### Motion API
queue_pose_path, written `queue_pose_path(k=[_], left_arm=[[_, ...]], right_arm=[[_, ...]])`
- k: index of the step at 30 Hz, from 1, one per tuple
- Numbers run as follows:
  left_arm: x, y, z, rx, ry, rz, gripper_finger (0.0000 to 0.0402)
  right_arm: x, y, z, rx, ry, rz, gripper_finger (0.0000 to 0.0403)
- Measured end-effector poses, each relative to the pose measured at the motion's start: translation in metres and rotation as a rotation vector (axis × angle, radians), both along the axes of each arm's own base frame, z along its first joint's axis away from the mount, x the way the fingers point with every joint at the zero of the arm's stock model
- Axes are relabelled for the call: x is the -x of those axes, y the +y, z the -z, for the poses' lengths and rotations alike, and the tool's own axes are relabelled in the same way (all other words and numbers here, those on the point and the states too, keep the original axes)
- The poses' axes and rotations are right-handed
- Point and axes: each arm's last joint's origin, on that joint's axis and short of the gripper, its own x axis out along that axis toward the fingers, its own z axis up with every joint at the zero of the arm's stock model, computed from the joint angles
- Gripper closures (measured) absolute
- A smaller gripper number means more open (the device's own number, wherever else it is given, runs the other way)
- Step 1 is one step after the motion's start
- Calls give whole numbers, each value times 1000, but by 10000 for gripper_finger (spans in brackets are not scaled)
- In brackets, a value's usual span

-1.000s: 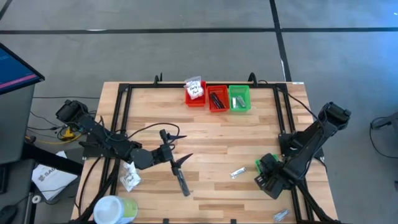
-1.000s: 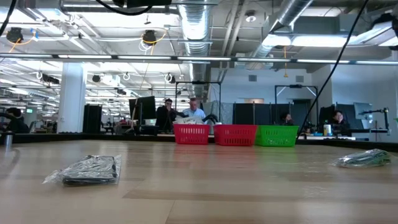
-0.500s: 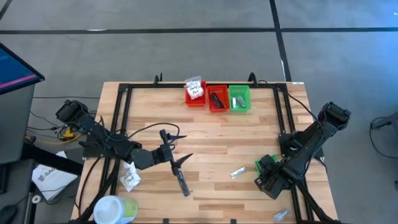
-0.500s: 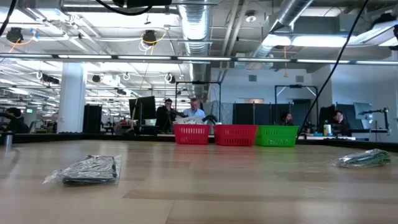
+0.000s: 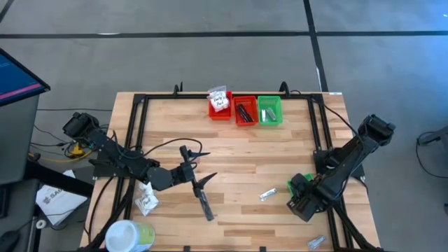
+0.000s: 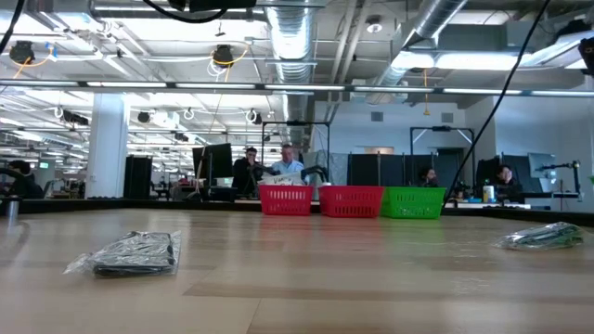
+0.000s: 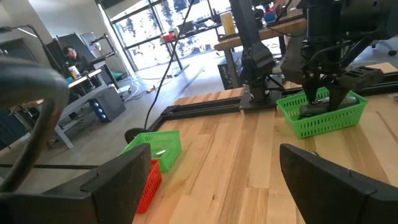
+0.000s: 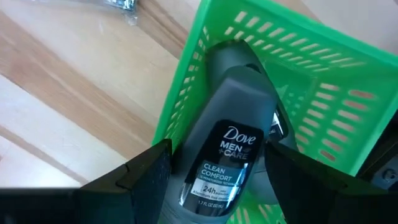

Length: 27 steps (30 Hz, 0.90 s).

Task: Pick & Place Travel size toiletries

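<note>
Right gripper (image 8: 214, 180) hangs over the green bin (image 8: 323, 81), jaws spread either side of the grey stick (image 8: 233, 155) lying inside. Left gripper (image 5: 199, 180) waits mid-desk, jaws wide.

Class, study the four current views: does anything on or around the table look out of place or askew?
Yes. A fourth bin, the green basket, sits alone near the right edge under the right hand, away from the three bins lined up at the far edge. The grey deodorant stick lies tilted inside it.
</note>
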Motion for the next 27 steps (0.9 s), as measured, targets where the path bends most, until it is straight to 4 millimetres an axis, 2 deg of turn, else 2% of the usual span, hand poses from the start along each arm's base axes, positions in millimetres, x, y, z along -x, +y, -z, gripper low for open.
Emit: queue_pose_path(k=[8,18,23,27], left_arm=[[0,0,0,4,-2,-1,55],[0,0,0,4,-2,-1,55],[0,0,0,4,-2,-1,55],[1,-1,0,4,-2,4,55]], right_arm=[[10,-11,-18,-14,-17,21,155],[19,-25,-40,-15,-151,25,155],[17,-31,-51,60,-346,-47,155],[9,-31,-64,141,-588,-168,155]])
